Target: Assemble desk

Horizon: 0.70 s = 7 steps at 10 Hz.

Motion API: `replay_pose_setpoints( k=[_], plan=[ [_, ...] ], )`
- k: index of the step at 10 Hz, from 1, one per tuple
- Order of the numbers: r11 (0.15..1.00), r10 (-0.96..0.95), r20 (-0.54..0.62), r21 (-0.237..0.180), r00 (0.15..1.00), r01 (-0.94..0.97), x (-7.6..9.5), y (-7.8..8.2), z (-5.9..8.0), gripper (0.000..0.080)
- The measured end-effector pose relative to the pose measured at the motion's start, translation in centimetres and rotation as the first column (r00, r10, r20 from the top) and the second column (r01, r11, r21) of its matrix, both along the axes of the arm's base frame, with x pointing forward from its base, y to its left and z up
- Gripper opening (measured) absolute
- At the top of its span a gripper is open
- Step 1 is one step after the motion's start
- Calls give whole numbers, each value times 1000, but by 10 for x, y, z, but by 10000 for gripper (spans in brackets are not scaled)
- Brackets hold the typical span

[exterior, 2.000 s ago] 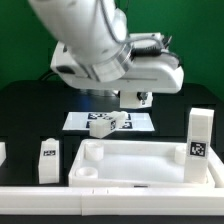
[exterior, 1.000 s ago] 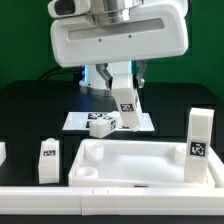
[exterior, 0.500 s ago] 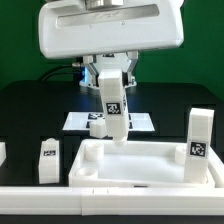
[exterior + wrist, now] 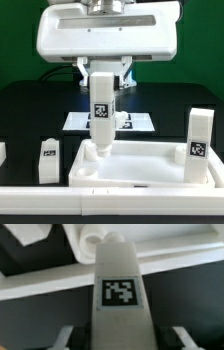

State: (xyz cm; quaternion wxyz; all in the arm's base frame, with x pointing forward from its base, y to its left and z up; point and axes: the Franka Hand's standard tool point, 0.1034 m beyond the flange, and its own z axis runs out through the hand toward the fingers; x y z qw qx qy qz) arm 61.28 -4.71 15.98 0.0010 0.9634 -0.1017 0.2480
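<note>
- Black table [image 4: 25, 110] under a green backdrop [image 4: 20, 40], with a white border rail [image 4: 110, 200] along the front.
- At the exterior view's far left, a cropped leg [image 4: 2, 152] sits at the frame edge. A loose leg [image 4: 48, 160] lies flat just beside the desk slab [image 4: 135, 168].
- Left of centre, the gripper [image 4: 102, 80] is closed narrowly on the held leg [image 4: 102, 115]. The leg is upright, its tag faces the camera, and its lower end is at the slab's far-left corner. Whether it is seated cannot be told.
- In the wrist view, fingers [image 4: 65, 336] flank the leg's flat sides.
- Behind lies the marker board [image 4: 140, 122].
- On the right, the right leg [image 4: 198, 135] stands at the slab's corner.
- The legs look rigid, light and smooth, so they could slip. It seems best to grip the flat sides near the top.
</note>
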Motion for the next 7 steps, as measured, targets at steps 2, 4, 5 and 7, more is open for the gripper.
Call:
replay_pose_setpoints(
  k=[2, 4, 5, 7],
  plan=[
    [1000, -5, 6, -11, 1000, 5, -2, -3, -7, 284],
    [1000, -3, 7, -24, 1000, 3, -8, -1, -17, 284],
    [1000, -3, 5, -28, 1000, 3, -9, -2, -23, 284],
    [999, -3, 1, -34, 1000, 3, -9, -2, -30, 284]
  ],
)
